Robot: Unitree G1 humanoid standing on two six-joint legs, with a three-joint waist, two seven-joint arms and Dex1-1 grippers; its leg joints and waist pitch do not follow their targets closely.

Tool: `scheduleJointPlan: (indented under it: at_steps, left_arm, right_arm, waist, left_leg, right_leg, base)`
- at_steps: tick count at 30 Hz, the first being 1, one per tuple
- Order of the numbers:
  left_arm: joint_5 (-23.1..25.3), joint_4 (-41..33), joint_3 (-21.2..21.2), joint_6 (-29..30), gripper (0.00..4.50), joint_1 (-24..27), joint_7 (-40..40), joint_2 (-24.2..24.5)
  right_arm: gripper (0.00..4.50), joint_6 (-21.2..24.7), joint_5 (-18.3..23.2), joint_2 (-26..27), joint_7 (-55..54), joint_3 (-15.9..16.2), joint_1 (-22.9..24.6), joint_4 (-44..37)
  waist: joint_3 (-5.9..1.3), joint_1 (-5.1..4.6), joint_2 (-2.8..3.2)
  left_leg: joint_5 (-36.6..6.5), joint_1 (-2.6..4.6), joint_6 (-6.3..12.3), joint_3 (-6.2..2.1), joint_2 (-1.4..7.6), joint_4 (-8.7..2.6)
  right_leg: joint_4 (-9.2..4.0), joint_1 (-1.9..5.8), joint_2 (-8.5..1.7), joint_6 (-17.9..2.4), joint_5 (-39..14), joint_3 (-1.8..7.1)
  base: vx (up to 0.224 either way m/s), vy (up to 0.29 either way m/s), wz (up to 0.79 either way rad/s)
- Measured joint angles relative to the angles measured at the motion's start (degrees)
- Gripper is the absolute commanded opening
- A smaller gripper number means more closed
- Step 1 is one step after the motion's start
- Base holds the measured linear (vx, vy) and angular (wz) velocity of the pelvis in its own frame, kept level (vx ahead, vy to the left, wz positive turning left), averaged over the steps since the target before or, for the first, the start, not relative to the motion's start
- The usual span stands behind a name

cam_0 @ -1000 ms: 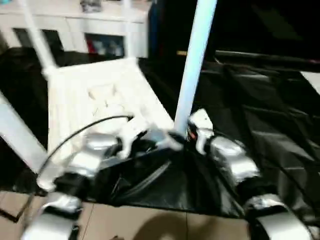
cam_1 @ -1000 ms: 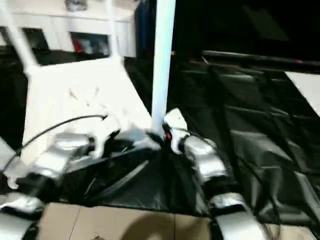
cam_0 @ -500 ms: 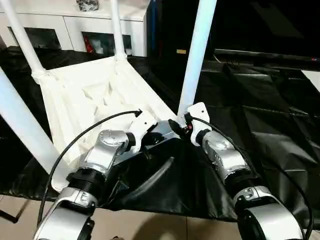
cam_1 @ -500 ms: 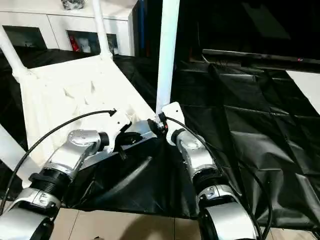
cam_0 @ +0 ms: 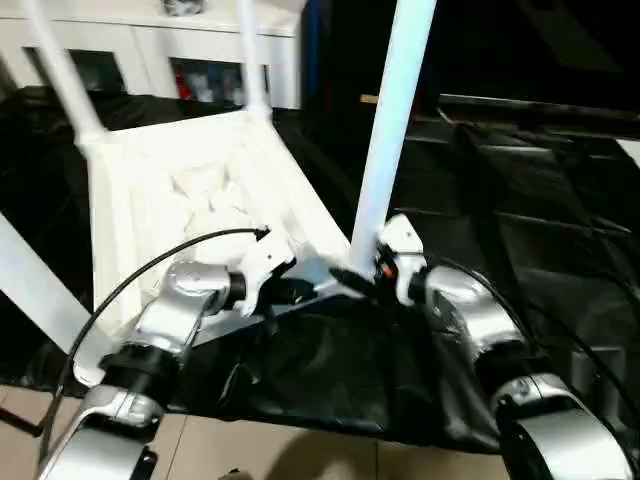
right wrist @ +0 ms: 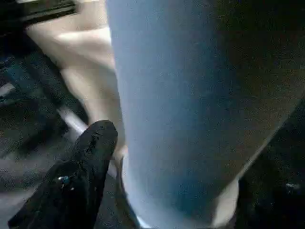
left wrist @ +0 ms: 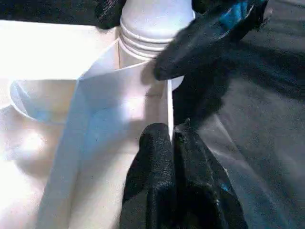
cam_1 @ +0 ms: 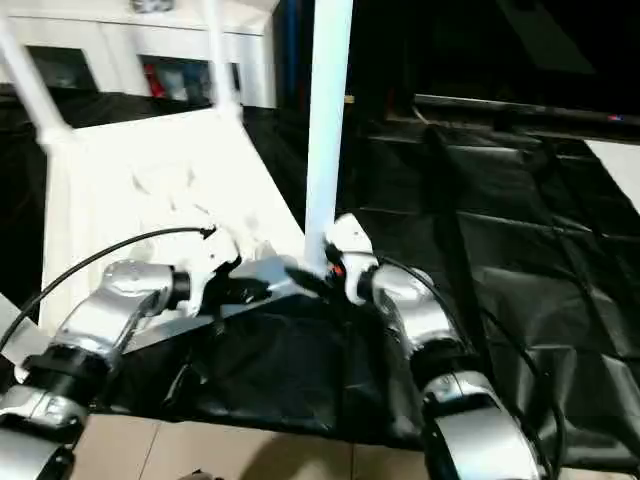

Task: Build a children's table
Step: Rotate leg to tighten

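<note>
My left pincer (left wrist: 172, 143) is clamping its two black fingers (left wrist: 152, 157) together over the thin rim wall of the tabletop (cam_0: 190, 190), just beside the corner socket. My right pincer (cam_0: 362, 280) is standing wide around the base of the near leg (cam_0: 392, 120); one finger (right wrist: 81, 167) is sitting beside the tube, and I cannot tell whether it is pressing on it. The tabletop is lying ribbed side up on the black sheet (cam_0: 520, 220), the near leg standing upright in that corner socket. Beyond the socket, two more legs (cam_0: 250, 60) are rising from the far corners, and another (cam_0: 35, 290) is slanting past my left forearm. Behind the tabletop, a white cabinet (cam_0: 150, 50) is standing.
</note>
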Motion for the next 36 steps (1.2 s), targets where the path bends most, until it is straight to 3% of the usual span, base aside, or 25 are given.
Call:
scheduleJointPlan:
  at_steps: [5,9,15,22,28,32,36]
  left_arm:
    - [-1.1,-1.1,-1.0,0.0,0.00,0.8,-5.6,2.4]
    - [-1.7,-1.6,-1.4,0.0,0.00,0.9,-8.1,3.8]
    - [-2.1,-2.0,-1.9,0.0,0.00,1.1,-10.3,4.7]
    - [-2.1,-2.0,-1.9,0.0,0.00,1.1,-9.5,4.7]
    - [-0.8,-1.1,-0.6,-0.4,0.00,1.1,-1.8,2.5]
    - [2.4,3.1,1.3,2.3,0.00,-1.9,11.1,-4.0]
    - [3.2,4.9,1.1,2.8,0.00,-3.5,17.2,-7.2]
  right_arm:
    - [3.64,1.1,0.1,-3.0,10.6,2.2,0.9,-3.1]
    - [3.30,2.0,0.6,-4.1,14.7,3.4,1.1,-4.1]
    - [2.80,3.4,0.6,-4.9,17.2,4.5,1.3,-5.8]
    - [2.69,3.5,0.6,-4.7,16.7,4.3,1.5,-6.1]
    - [2.68,2.9,0.0,-2.0,5.8,1.7,2.0,-4.3]
    - [2.67,3.8,-0.4,6.4,-20.3,-4.1,0.3,1.2]
    - [2.67,4.7,-0.8,8.8,-30.7,-5.5,-1.3,3.2]
  waist:
    - [0.00,0.91,-0.02]
    - [-0.03,1.06,-0.15]
    - [-0.02,1.44,-0.20]
    - [-0.02,1.51,-0.22]
    - [-0.04,0.70,-0.35]
    - [-0.05,-0.89,-0.42]
    - [-0.09,-1.09,-0.34]
  left_leg:
    - [0.0,0.00,0.01,-0.01,0.03,0.06]
    - [0.0,-0.01,0.01,-0.01,0.03,0.12]
    - [0.0,-0.01,0.01,-0.01,0.03,0.12]
    - [0.0,0.00,0.01,-0.01,0.03,0.12]
    - [0.0,0.12,0.00,-0.12,0.03,0.24]
    - [0.1,0.20,-0.09,-0.22,-0.03,0.25]
    - [0.1,0.21,-0.10,-0.24,-0.04,0.22]
  right_leg:
    - [0.01,0.06,0.00,0.0,0.0,0.00]
    - [0.02,0.10,0.00,0.0,0.0,0.03]
    - [0.03,0.10,0.00,0.0,0.0,0.02]
    - [0.04,0.11,0.00,0.0,0.0,0.02]
    - [0.09,0.26,0.00,0.3,-0.1,0.06]
    - [0.02,0.22,-0.06,0.3,-0.2,0.06]
    - [-0.14,0.19,-0.07,0.3,-0.2,0.03]
  base:
    - [0.000,0.000,0.00]
    - [0.000,0.000,0.00]
    - [0.000,0.000,0.00]
    - [0.000,0.000,0.00]
    - [0.000,0.000,0.00]
    - [-0.015,0.000,-0.02]
    - [0.000,0.000,0.00]
